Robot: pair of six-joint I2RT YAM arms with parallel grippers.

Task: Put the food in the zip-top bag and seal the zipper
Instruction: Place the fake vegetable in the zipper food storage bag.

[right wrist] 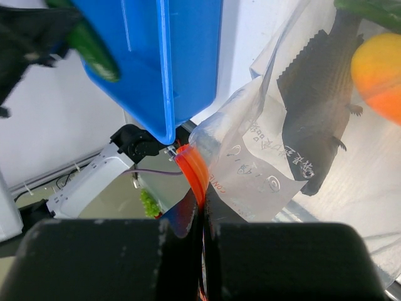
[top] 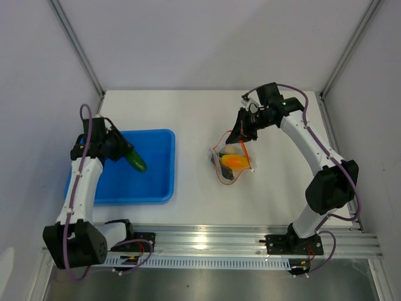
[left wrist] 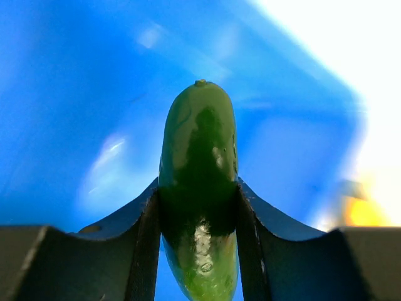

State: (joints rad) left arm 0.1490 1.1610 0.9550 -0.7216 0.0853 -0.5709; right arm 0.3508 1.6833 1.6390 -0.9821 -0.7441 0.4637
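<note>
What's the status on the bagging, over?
Left gripper shut on green piece over blue tray. Right gripper pinching zipper on bag. Yellow-orange piece in bag. Nothing between tray and bag.

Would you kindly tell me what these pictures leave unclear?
- Top view: what the bag holds beyond the orange piece, too small.
- Right wrist view: a green piece beside it, cut off by the top edge.
- Left wrist view: the blue tray behind the gripped cucumber, blurred.
</note>
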